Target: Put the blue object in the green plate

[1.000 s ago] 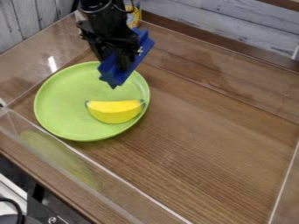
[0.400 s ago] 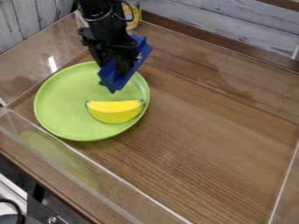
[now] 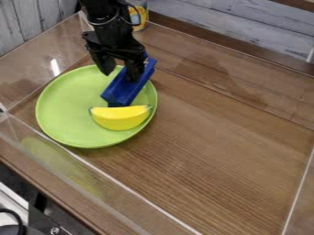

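Observation:
The blue object [image 3: 128, 83], a deep blue grooved block, lies tilted on the back right part of the green plate [image 3: 61, 110], its upper end resting over the rim. My gripper [image 3: 117, 64] hangs just above the block's upper end, pointing down, with its black fingers spread open and nothing between them. A yellow banana-like wedge [image 3: 120, 116] lies in the plate right in front of the block, touching or nearly touching its lower end.
The plate sits at the left of a wooden tabletop [image 3: 221, 128] enclosed by low clear walls [image 3: 50, 165]. A yellow object [image 3: 138, 15] shows behind the arm at the back.
The gripper has opened and let go of the blue block, which dropped from the fingers and now rests in the plate against its rim.

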Controlling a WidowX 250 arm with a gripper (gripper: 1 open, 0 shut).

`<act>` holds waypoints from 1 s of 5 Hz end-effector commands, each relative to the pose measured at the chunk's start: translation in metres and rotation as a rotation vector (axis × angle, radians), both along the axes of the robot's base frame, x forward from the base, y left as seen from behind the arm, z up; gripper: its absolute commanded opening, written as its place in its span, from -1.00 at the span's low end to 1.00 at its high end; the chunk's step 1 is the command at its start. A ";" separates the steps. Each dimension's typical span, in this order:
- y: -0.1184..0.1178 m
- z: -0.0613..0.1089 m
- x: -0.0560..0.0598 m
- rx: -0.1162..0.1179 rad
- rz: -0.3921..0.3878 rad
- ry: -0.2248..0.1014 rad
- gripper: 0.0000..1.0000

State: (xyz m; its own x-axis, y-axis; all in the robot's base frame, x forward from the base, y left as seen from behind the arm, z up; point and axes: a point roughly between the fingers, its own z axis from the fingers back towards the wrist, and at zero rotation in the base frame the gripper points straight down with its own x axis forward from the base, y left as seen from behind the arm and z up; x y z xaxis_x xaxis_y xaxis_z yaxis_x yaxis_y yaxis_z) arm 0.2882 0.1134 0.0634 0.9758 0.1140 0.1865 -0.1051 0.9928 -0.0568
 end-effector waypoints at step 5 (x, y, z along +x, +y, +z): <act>-0.011 0.036 0.000 0.015 0.018 -0.023 1.00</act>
